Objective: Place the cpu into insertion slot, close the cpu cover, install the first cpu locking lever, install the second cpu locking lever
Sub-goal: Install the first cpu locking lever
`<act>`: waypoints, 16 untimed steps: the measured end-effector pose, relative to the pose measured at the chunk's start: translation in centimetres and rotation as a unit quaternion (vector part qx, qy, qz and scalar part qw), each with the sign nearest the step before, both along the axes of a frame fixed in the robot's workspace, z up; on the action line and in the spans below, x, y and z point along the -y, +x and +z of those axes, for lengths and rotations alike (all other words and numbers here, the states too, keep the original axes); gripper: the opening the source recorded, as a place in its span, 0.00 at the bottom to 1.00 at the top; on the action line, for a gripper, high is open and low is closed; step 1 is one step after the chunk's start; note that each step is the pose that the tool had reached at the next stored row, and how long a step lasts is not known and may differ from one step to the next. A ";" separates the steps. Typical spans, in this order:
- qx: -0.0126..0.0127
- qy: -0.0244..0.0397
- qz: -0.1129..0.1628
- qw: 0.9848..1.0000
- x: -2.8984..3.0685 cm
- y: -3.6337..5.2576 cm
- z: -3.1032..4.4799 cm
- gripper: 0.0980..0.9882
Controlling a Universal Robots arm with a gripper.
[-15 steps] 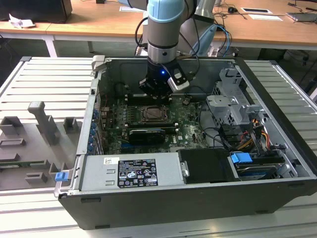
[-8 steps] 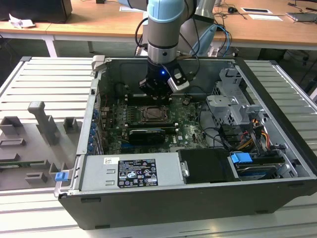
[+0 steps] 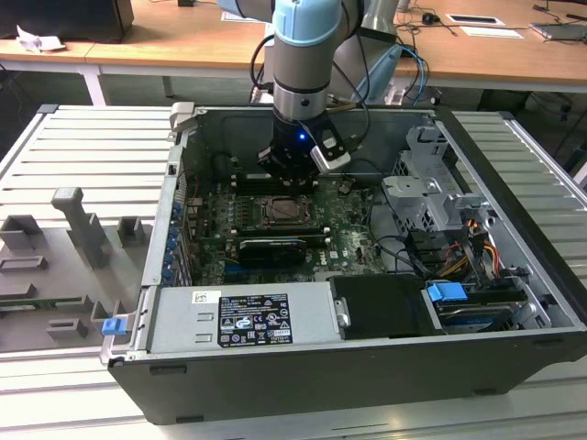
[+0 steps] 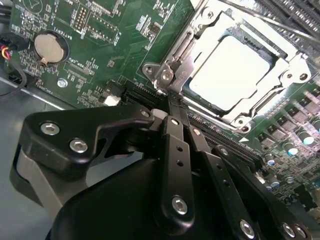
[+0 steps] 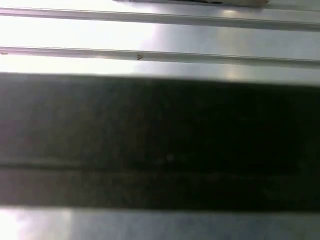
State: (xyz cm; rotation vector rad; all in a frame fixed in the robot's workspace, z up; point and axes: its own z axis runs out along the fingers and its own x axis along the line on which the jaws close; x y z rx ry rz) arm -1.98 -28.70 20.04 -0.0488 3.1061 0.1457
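Second wrist view: cpu (image 4: 231, 71) seated under closed cpu cover (image 4: 200, 30). Gripper (image 4: 172, 107) fingers together at the cover's corner; fingertips partly hidden.

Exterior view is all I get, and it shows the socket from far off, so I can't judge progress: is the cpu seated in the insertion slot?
Observer: Yes. In the second wrist view the cpu lies flat in the insertion slot.
Operator: And the cpu cover?
Observer: The cpu cover lies down over the cpu's edges.
Operator: Where's the pincer?
Observer: The pincer sits at the slot's corner, fingertips together.
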 end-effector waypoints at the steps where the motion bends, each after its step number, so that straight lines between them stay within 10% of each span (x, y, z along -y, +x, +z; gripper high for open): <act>1: 0.000 0.003 0.000 1.000 -0.01 0.00 0.00 0.01; 16: 0.000 0.003 0.000 1.000 0.57 0.00 1.02 0.01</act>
